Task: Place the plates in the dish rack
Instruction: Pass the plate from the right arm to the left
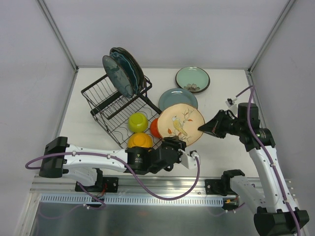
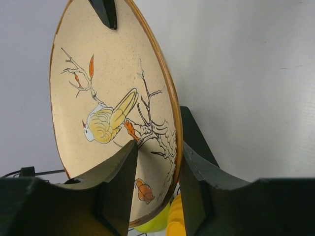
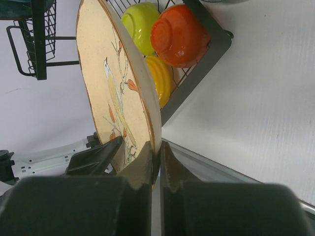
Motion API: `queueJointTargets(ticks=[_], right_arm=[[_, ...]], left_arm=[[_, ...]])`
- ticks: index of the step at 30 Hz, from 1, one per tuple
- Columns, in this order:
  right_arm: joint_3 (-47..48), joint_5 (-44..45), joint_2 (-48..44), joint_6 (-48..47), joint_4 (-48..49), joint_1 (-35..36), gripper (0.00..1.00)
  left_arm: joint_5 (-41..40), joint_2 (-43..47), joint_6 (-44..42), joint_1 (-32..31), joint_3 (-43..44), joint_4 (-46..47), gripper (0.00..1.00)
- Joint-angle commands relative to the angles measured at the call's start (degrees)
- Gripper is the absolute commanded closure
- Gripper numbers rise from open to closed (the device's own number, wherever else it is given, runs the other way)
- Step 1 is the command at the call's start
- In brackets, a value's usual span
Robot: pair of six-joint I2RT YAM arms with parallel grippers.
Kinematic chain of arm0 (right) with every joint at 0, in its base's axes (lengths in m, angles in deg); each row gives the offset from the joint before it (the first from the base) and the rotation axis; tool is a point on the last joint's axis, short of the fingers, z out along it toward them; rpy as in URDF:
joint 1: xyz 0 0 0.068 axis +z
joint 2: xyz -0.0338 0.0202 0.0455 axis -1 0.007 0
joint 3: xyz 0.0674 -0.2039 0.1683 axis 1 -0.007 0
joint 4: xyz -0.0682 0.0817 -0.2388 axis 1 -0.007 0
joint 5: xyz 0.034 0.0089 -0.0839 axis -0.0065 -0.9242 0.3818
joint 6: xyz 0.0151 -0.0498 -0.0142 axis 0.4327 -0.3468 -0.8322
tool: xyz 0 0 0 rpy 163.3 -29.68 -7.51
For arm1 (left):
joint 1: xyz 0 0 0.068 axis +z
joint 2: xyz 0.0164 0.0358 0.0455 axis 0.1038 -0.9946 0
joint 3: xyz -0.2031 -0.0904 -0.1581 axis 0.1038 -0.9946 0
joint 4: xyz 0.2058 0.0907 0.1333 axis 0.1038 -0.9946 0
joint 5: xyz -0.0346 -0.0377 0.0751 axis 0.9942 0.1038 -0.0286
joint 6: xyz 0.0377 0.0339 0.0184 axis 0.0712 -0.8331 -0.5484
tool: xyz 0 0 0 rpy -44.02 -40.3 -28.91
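Note:
A cream plate (image 1: 181, 124) painted with a yellow bird is held up on edge over the front of the table. My right gripper (image 1: 201, 128) is shut on its right rim, and the right wrist view shows both fingers pinching the rim (image 3: 158, 147). My left gripper (image 1: 177, 143) straddles the lower left rim (image 2: 157, 147), jaws still apart on either side of it. The black wire dish rack (image 1: 106, 98) stands at the left with dark plates (image 1: 120, 73) upright in its raised slots. A mint green plate (image 1: 192, 78) and a grey-blue plate (image 1: 174, 97) lie flat behind.
Three bowls sit in the rack's lower tray: yellow-green (image 1: 138, 121), yellow-orange (image 1: 140, 141) and red (image 1: 155, 128), right beside the held plate. White walls close off the left, back and right sides. A metal rail runs along the near edge.

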Motion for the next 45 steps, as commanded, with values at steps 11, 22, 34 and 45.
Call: queueJointTargets(ticks=[11, 22, 34, 45], right_arm=[[3.76, -3.10, -0.49, 3.88, 6.43, 0.67, 0.73], [6.74, -0.20, 2.06, 0.72, 3.18, 0.67, 0.21], [10.27, 5.33, 2.41, -3.24, -1.13, 0.23, 0.03], [8.51, 8.33, 0.39, -3.42, -2.01, -2.58, 0.03]], left_arm=[[-0.90, 2.52, 1.67, -1.39, -0.06, 1.71, 1.00], [-1.60, 9.28, 8.95, -1.48, -1.73, 1.35, 1.00], [-7.49, 16.23, 31.08, -1.48, 3.79, -9.09, 1.00], [-21.80, 14.91, 49.38, -1.48, 16.63, -20.52, 1.00]])
